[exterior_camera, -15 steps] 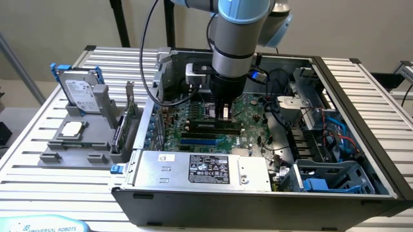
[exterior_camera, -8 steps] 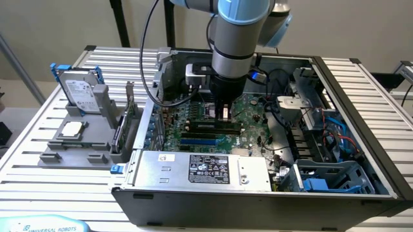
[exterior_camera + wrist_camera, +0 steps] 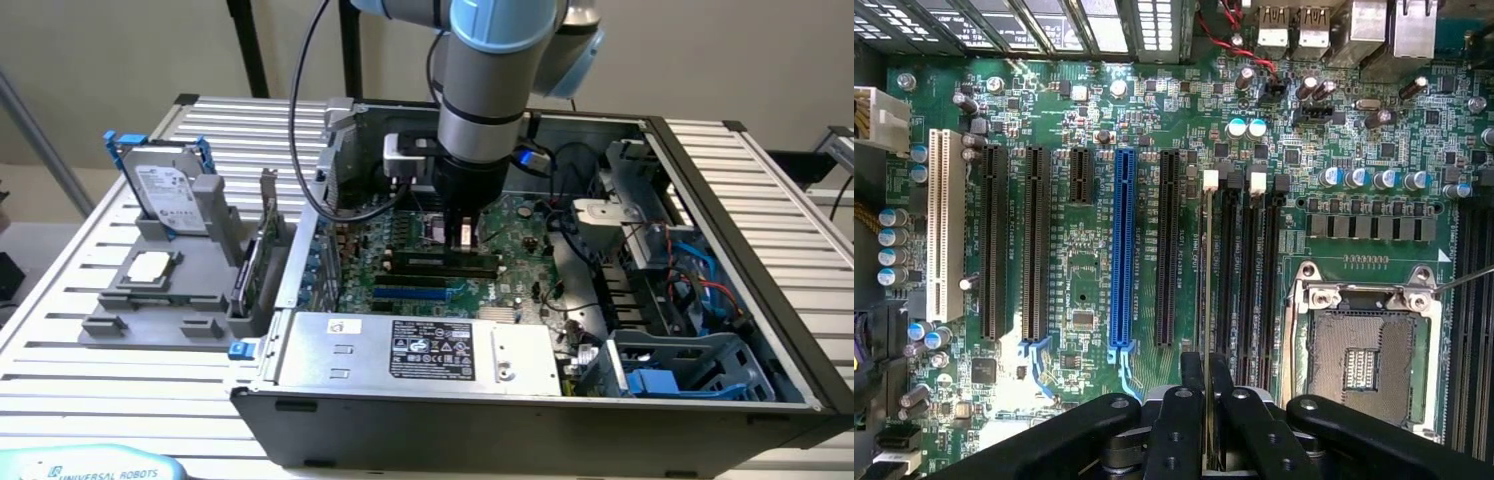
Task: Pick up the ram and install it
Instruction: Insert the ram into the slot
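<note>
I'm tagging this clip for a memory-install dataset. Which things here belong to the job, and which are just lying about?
Part of the job:
- gripper, shut on the ram
- ram, held edge-on over the memory slots
- motherboard

Lying about:
- hard drive in the grey holder
- processor chip
- power supply

this looks like a robotics lab or test bench set up for computer assembly: an open desktop computer case (image 3: 534,400) lies on a slatted aluminium work table (image 3: 107,360), its green motherboard (image 3: 1084,290) bare, with expansion slots and an empty processor socket (image 3: 1364,350) in plain sight. beside the case a grey parts fixture (image 3: 174,290) holds a hard drive (image 3: 167,195) upright and a processor chip (image 3: 147,265) flat (each in its own seat). an industrial robot arm (image 3: 487,80) reaches down into the case against plain beige walls
</note>
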Controlling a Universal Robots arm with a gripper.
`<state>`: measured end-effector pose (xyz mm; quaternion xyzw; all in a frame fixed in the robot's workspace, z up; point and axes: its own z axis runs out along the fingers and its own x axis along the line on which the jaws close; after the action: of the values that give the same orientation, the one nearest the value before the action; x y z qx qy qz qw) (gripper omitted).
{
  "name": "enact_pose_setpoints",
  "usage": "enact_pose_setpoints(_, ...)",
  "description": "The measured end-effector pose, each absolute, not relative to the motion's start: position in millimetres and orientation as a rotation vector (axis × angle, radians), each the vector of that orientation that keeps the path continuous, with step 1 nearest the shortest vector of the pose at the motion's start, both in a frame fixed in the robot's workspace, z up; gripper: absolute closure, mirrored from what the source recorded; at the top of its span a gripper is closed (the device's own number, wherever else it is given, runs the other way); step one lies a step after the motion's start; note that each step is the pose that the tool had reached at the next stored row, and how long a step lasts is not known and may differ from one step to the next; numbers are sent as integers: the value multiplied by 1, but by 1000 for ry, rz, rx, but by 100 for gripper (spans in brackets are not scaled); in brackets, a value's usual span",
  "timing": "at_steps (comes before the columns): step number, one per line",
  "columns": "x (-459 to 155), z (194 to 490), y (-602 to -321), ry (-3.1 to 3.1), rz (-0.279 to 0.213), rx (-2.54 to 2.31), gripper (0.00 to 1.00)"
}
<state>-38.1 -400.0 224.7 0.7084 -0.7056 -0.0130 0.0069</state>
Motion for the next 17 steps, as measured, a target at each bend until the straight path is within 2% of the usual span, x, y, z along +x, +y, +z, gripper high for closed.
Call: enact_pose_setpoints(17,-38,224,-400,-2239,-41,2184,87)
